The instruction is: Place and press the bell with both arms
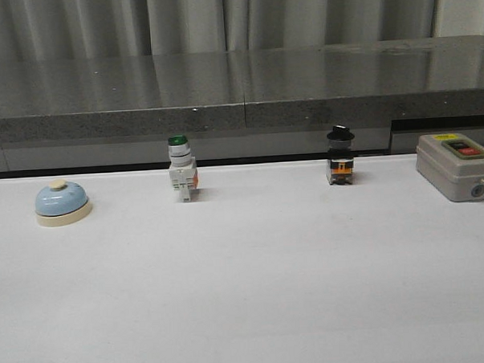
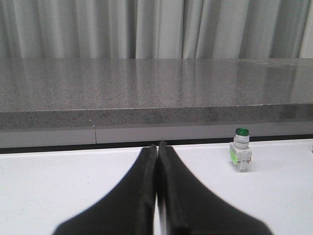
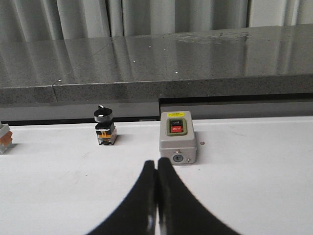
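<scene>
The bell (image 1: 61,201), a light-blue dome on a cream base with a cream button, sits on the white table at the far left of the front view. It does not show in either wrist view. My left gripper (image 2: 157,146) is shut and empty, its black fingers pressed together over the table. My right gripper (image 3: 157,161) is shut and empty too, its tips well short of the grey box (image 3: 177,136). Neither arm shows in the front view.
A green-capped white push-button switch (image 1: 181,170) stands left of centre, also in the left wrist view (image 2: 240,154). A black-knob switch (image 1: 340,156) stands right of centre, also in the right wrist view (image 3: 104,128). The grey box (image 1: 458,166) sits far right. A dark stone ledge (image 1: 238,93) runs behind the table.
</scene>
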Controlling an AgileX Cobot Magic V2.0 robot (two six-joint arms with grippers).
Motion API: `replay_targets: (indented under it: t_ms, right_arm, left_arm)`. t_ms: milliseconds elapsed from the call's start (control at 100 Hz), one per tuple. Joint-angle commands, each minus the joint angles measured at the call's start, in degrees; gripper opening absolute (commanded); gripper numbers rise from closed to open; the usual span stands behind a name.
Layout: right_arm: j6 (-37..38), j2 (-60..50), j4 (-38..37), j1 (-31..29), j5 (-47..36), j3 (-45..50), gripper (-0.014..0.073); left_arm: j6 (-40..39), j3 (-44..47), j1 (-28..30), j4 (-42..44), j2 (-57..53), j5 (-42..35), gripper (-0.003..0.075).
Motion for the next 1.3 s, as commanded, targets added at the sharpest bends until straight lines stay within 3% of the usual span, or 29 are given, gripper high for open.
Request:
replay_targets:
  t_ms: [0,530,960,1100,1290]
  right_arm:
    - [-0.1,-1.0,-0.6,-0.4,-4.9,-0.8,-0.006]
    - [-0.1,-1.0,-0.6,-0.4,-4.9,-0.8,-0.006]
    - [-0.1,-1.0,-0.6,-0.4,-4.9,-0.8,-0.006]
    - [-0.1,-1.0,-0.6,-0.4,-4.9,-0.8,-0.006]
    - [-0.1,-1.0,-0.6,-0.4,-4.9,-0.8,-0.006]
  left_arm:
    - [-0.4,-6.4,-0.5,-0.1,4.7,-1.2,-0.002]
    - [-0.4,-34.5,-0.5,-0.1,41.7,15.8,-0.002]
    - [-0.4,-39.9,-0.5,-0.6,55.3,18.9,-0.0008]
    - [-0.4,-39.9,-0.5,-1.0,55.7,21.6,0.0146]
    - [-0.4,-39.9,-0.5,-1.0,55.7,22.4,0.0612]
